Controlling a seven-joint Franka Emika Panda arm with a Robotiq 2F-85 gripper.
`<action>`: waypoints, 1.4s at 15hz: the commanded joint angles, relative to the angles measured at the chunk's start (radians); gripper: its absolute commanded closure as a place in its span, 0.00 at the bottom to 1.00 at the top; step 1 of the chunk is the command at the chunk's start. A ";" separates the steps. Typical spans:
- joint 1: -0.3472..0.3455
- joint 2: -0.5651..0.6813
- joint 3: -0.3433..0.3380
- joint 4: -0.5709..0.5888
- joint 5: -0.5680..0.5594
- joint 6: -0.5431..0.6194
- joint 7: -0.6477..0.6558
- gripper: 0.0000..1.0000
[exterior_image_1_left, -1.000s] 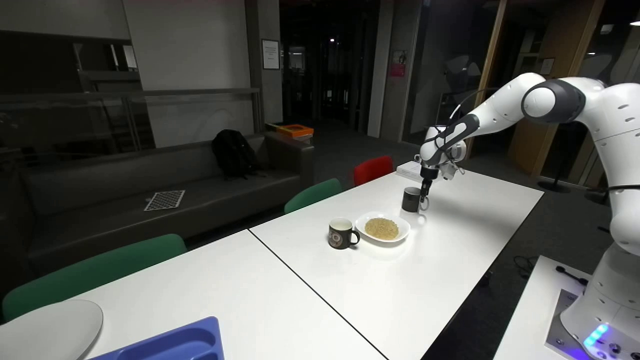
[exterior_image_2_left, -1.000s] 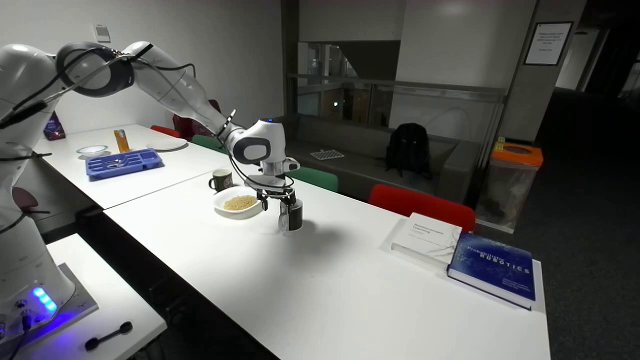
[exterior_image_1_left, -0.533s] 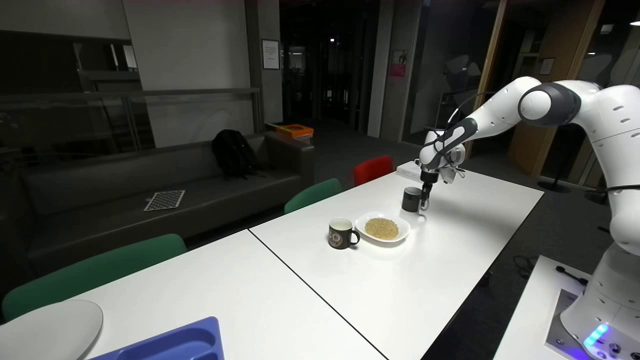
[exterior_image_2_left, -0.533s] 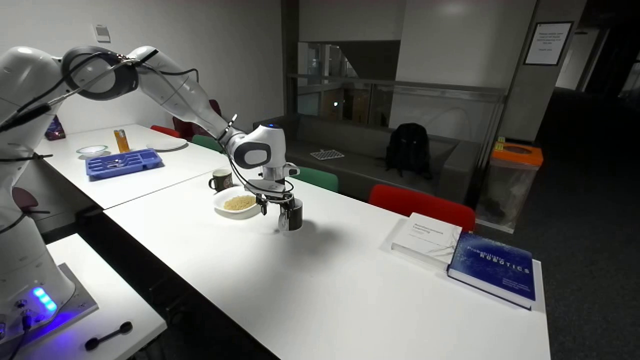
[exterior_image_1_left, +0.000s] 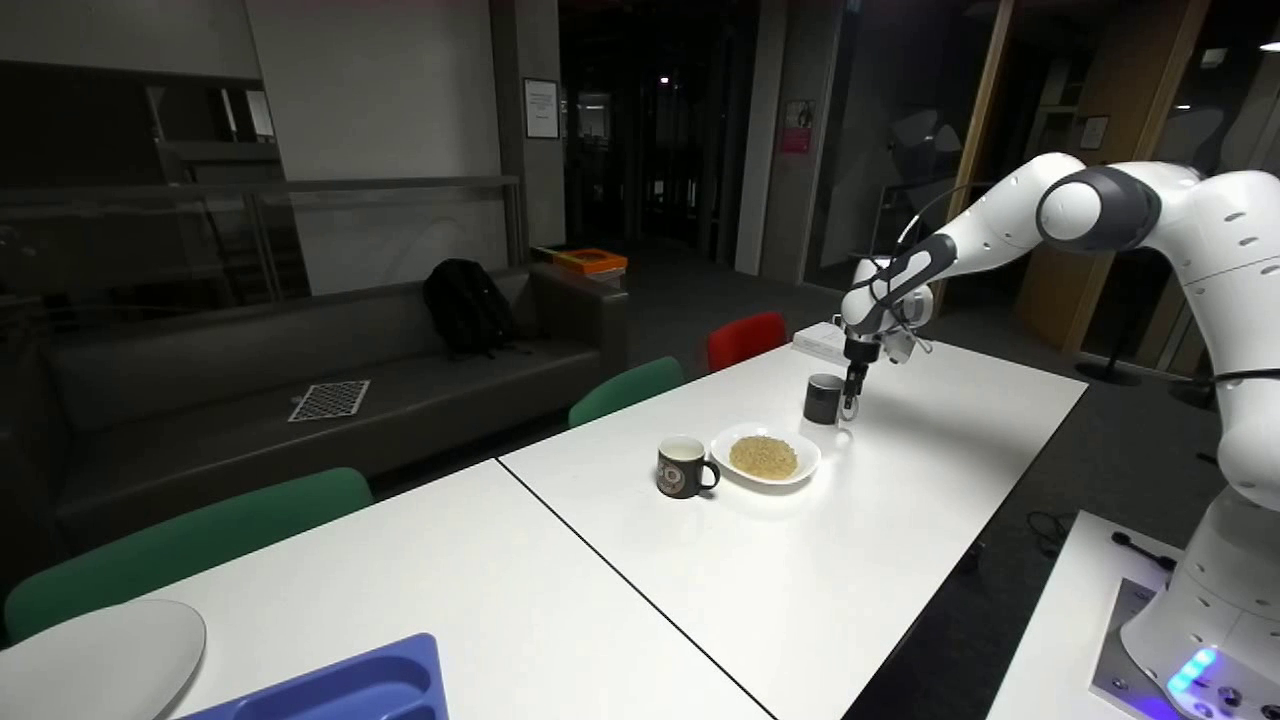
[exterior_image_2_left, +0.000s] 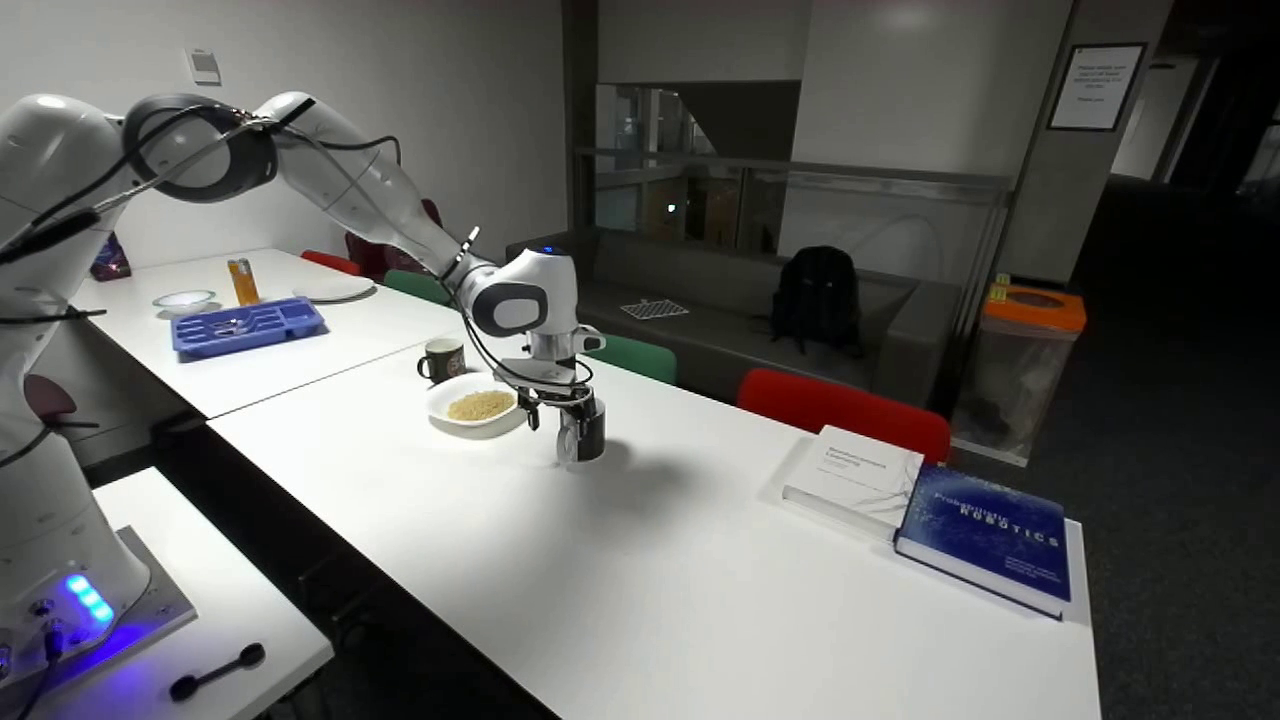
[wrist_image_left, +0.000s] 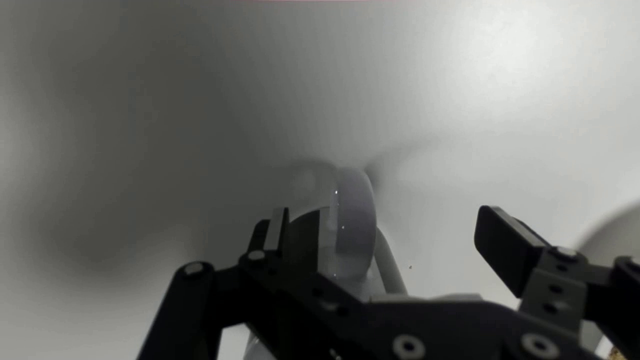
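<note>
In an exterior view, the black, angular claw (exterior_image_2_left: 559, 430) points down above the smooth, glossy white surface (exterior_image_2_left: 720, 620), its jaws set wide apart. Just beside it, on the right and partly behind, a dark, cylindrical mug (exterior_image_2_left: 597, 440) with a pale, rounded handle (exterior_image_2_left: 567, 447) stands upright, the handle turned toward the claw. Near the claw's left lie a shallow white dish with rounded corners (exterior_image_2_left: 475, 430), bearing a grainy tan heap (exterior_image_2_left: 480, 405), and, a little farther off, a black coffee cup with a printed emblem (exterior_image_2_left: 443, 362). Well apart, left of the claw, is a blue tray divided into compartments (exterior_image_2_left: 262, 338); well apart to its right, a white hardback book (exterior_image_2_left: 850, 470) and a dark blue hardback book (exterior_image_2_left: 985, 530) lie together.

In an exterior view from another angle, the claw appears edge-on as a narrow dark strip alongside the handle, which shows as a pale loop. The mug, faintly shiny, is just beside the claw; the dish and the cup are nearer the viewer than the claw.

In the wrist view, the claw's matt black, blocky fingers (wrist_image_left: 507, 245) are spread wide. The handle, glossy and flecked with bright specks, shows in the gap, closer to the finger that overlaps the mug's black wall; whether that finger touches the mug cannot be told.
</note>
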 joint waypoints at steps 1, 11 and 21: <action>-0.020 0.002 0.011 0.044 -0.012 -0.046 -0.002 0.00; -0.018 0.016 0.010 0.073 -0.013 -0.065 0.002 0.41; -0.017 0.039 0.015 0.090 -0.017 -0.071 -0.003 0.83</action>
